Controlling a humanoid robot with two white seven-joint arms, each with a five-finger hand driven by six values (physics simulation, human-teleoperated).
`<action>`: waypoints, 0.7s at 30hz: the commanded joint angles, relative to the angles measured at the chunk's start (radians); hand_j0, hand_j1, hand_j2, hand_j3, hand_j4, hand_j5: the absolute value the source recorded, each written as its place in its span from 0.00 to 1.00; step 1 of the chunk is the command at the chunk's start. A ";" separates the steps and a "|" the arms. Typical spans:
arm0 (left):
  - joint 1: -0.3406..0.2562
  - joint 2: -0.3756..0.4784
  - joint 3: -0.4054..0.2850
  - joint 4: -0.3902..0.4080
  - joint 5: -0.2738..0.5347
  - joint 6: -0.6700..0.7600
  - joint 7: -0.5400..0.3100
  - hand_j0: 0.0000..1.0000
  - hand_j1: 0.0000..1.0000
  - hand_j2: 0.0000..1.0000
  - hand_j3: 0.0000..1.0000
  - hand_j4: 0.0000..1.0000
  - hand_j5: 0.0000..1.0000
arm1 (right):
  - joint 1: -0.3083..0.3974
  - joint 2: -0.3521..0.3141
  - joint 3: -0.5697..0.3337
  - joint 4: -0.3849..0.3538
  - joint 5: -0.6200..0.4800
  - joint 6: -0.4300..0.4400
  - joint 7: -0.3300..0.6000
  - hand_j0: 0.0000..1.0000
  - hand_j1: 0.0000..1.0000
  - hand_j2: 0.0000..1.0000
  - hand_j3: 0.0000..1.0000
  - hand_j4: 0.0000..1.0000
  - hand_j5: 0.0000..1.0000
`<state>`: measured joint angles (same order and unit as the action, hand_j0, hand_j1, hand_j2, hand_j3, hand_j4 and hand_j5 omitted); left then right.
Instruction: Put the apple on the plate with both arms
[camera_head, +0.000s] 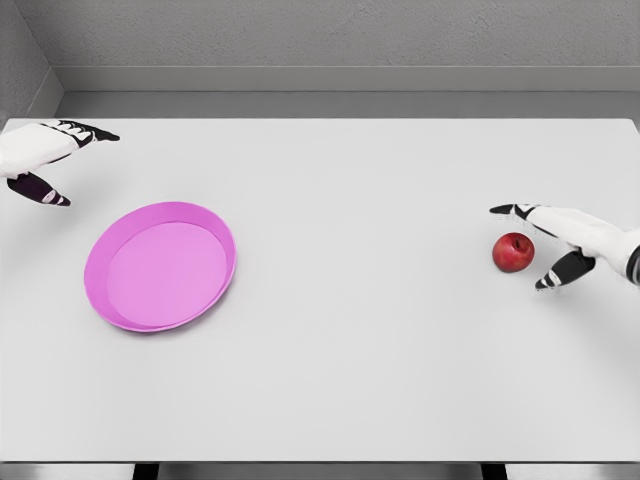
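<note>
apple (513, 252): a red apple sits on the white worktop (380, 330) at the right side, well apart from the plate.
plate (160, 266): a pink plate lies on the left half of the worktop, nothing in it.
right hand (560, 245): reaches in from the right edge, fingers spread wide, one dark fingertip above the apple and another below it; the hand is just beside the fruit and grips nothing, though contact cannot be told.
left hand (45, 160): comes in at the far left edge, up and left of the plate, fingers relaxed and parted, holding nothing.
setting: grey wall runs behind the far edge of the worktop.
</note>
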<state>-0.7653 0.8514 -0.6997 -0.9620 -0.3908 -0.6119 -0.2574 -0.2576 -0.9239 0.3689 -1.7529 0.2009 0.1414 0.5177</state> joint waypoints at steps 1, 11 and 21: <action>0.000 0.000 0.002 -0.001 0.004 0.001 0.000 1.00 1.00 1.00 1.00 1.00 1.00 | -0.006 0.025 0.064 0.003 0.008 0.049 0.005 1.00 1.00 1.00 1.00 1.00 1.00; 0.000 0.001 0.002 0.002 0.001 0.001 -0.003 1.00 1.00 1.00 1.00 1.00 1.00 | -0.020 0.030 0.091 0.020 0.031 0.087 0.004 1.00 1.00 1.00 1.00 1.00 1.00; -0.002 0.001 0.002 0.003 0.003 0.001 -0.003 1.00 1.00 1.00 1.00 1.00 1.00 | -0.020 0.030 0.102 0.038 0.031 0.087 0.002 0.82 0.82 0.82 0.82 0.82 0.82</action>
<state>-0.7670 0.8518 -0.6995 -0.9587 -0.3950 -0.6122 -0.2613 -0.2777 -0.8932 0.4671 -1.7169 0.2318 0.2291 0.5205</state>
